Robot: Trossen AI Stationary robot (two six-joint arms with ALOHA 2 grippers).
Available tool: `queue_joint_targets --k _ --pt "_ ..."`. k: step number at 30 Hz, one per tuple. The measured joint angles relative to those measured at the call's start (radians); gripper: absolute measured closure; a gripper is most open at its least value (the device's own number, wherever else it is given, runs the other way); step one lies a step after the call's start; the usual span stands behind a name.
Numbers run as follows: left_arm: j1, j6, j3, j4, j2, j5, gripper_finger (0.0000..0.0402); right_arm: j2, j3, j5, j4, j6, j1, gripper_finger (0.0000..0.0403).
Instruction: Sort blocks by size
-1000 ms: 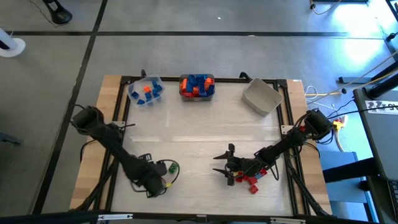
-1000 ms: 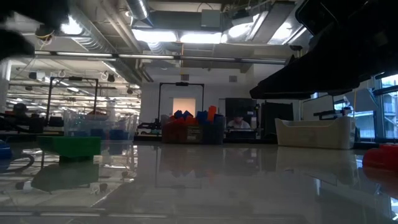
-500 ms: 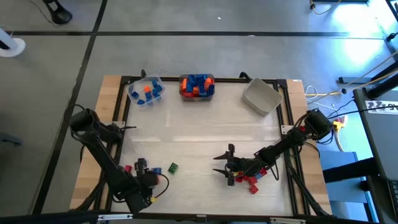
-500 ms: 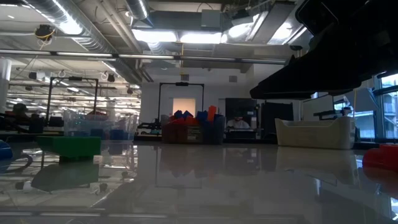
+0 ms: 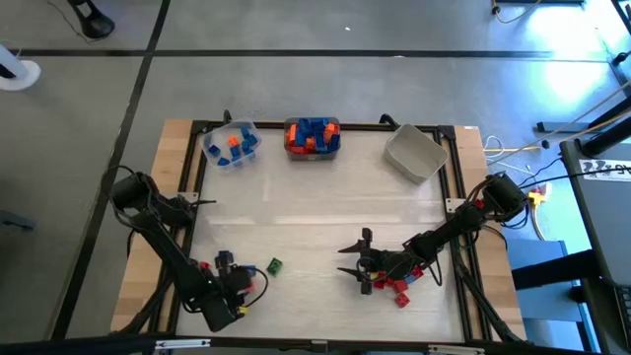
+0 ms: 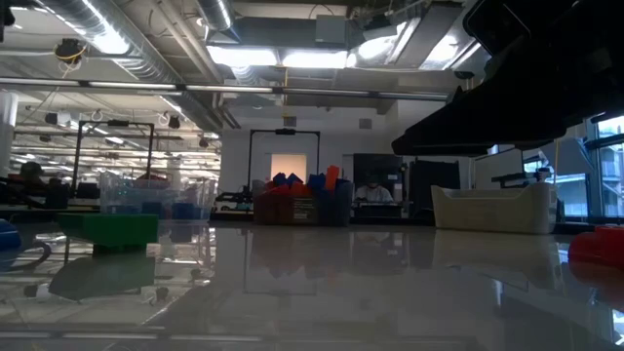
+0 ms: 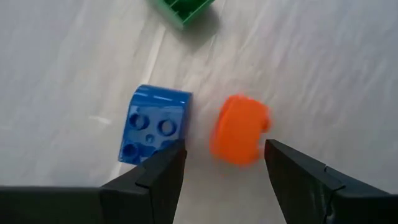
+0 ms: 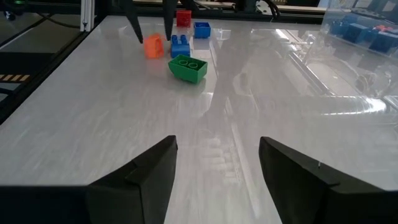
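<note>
From above, the left gripper (image 5: 229, 266) sits near the table's front-left, the right gripper (image 5: 361, 259) front-right beside red bricks (image 5: 396, 286). Left wrist: jaws apart over an orange brick (image 7: 239, 129) beside a blue brick (image 7: 153, 123). Right wrist: jaws apart, empty.

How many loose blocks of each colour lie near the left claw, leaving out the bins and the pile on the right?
orange block: 1
blue blocks: 2
green block: 1
red block: 1
Total: 5
</note>
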Motion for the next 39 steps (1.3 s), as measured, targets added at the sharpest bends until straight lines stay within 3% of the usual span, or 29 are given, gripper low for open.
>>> queue_joint_targets --k 26,34,39 --pt "0.052 0.058 -0.021 0.142 -0.001 -0.035 0.0192 0.0 0.0 0.0 0.0 0.0 0.0 0.0173" --pt "0.052 0.118 -0.022 0.185 0.062 -0.015 0.0193 0.0 0.0 -0.001 0.0 0.0 0.0 0.0173" --pt "0.054 0.15 -0.022 0.204 0.069 -0.019 0.0236 0.0 0.0 0.0 0.001 0.0 0.0 0.0173"
